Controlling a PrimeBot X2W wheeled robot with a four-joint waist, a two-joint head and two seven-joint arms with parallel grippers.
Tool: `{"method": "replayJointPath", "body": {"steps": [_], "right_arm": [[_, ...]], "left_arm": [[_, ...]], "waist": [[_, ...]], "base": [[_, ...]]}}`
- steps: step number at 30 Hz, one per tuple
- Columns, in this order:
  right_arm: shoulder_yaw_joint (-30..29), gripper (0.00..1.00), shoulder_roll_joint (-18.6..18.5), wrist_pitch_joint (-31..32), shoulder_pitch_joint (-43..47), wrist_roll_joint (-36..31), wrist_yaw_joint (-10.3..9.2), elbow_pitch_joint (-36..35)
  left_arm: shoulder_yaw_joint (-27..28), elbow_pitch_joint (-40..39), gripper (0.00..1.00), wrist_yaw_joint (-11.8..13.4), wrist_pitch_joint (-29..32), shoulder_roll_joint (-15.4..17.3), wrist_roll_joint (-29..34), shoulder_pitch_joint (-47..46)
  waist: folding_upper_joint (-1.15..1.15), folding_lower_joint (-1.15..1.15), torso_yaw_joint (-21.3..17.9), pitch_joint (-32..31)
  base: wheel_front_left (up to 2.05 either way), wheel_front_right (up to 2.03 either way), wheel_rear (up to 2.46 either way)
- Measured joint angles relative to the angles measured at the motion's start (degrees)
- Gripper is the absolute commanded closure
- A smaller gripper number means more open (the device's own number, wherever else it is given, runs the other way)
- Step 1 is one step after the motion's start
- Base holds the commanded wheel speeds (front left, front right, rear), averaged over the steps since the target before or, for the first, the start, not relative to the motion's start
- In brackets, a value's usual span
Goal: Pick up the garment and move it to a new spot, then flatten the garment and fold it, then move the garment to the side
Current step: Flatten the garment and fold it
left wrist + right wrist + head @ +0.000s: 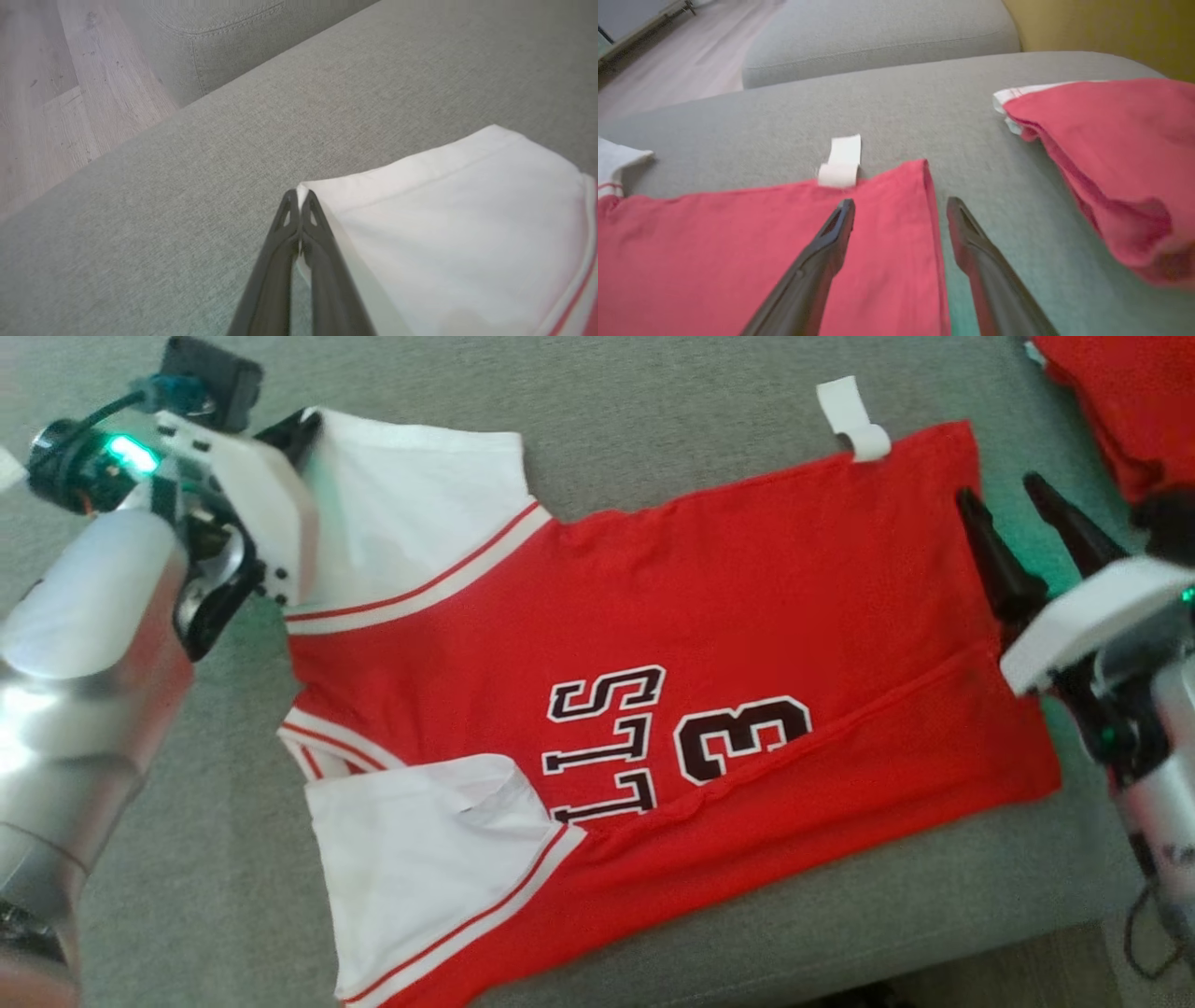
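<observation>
Where the grey sofa cushion (168, 896) runs along the bottom of the head view, the red jersey (747, 616) lies spread out on it, sleeves toward the left of the frame and hem toward the right. The nearer white sleeve (420, 877) sits at lower centre-left, a little rumpled at its upper edge. Black lettering and a "3" show on the red cloth mid-frame.

At the right edge, the right gripper (999, 490) hangs at the hem with its jaws apart. In the right wrist view, one finger is over the red cloth and the other over bare cushion; whether either touches cannot be told.

At the upper left, the left gripper (299, 193) has its jaws clamped on the corner of the farther white sleeve (467, 224), a sliver of white cloth pinched between the tips.

A white tag (854, 425) sticks out from the jersey's far edge. A second red garment (1120, 401) lies in the upper right corner, apart from the jersey. Wooden floor (56, 93) shows beyond the cushion.
</observation>
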Motion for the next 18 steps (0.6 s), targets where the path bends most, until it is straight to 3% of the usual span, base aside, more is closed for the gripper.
{"method": "replayJointPath", "body": {"steps": [5, 15, 18], "right_arm": [[3.0, 0.00, -1.4, 2.6, -5.4, 2.9, 0.00, 5.4], [7.3, 0.00, -2.1, 1.5, -9.5, 5.1, 0.00, 11.7], [8.6, 0.12, -2.2, 1.0, -10.4, 6.1, 0.00, 12.9]], "left_arm": [[-2.3, -0.8, 1.00, 0.0, -1.7, -1.0, -1.1, -1.3], [-6.3, -1.3, 1.00, 0.0, -3.8, -1.8, -3.0, -2.7], [-7.5, -1.3, 1.00, 0.0, -4.2, -1.8, -3.7, -3.2]], "waist": [[0.00, 0.00, 2.1, 0.2], [0.00, 0.00, 4.6, 0.5], [0.00, 0.00, 4.8, 0.3]], "base": [[0.00, 0.00, 0.00], [0.00, 0.00, 0.00], [0.00, 0.00, 0.00]]}}
